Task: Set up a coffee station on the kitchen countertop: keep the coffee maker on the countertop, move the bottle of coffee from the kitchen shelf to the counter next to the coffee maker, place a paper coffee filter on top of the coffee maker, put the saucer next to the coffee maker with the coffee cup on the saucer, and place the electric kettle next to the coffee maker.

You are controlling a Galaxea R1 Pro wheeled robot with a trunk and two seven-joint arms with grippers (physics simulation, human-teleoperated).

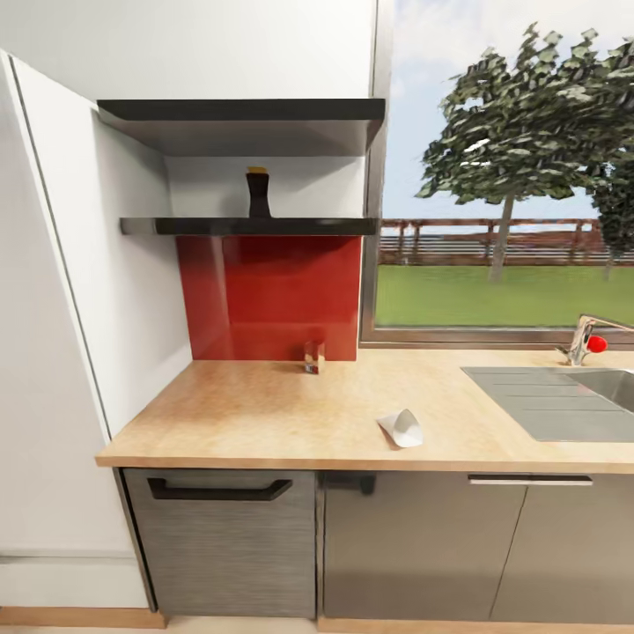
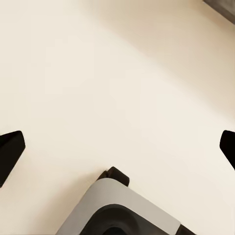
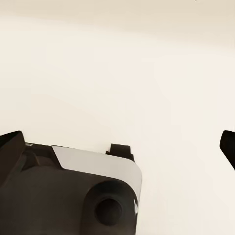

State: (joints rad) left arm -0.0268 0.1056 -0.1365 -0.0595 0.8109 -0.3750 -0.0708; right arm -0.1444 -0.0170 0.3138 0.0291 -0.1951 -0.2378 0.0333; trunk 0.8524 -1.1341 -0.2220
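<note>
The bottle of coffee (image 1: pixel 258 193), dark with a yellow cap, stands upright on the lower black shelf (image 1: pixel 299 226) above the counter. A white paper coffee filter (image 1: pixel 402 427) lies on its side on the wooden countertop (image 1: pixel 264 414), near the front edge. In the left wrist view my left gripper (image 2: pixel 117 147) is open, its dark fingertips (image 2: pixel 10 147) far apart over pale floor. In the right wrist view my right gripper (image 3: pixel 117 147) is open too, with nothing between its fingertips (image 3: pixel 227 144). The coffee maker, saucer, cup and kettle are out of view.
A small box (image 1: pixel 313 357) stands against the red backsplash (image 1: pixel 273 295). A steel sink (image 1: pixel 563 396) with a faucet (image 1: pixel 583 337) sits at the counter's right. A white wall panel (image 1: pixel 53 352) bounds the left. Grey cabinet fronts (image 1: pixel 414 537) lie below. My grey base (image 3: pixel 98 171) is under both wrists.
</note>
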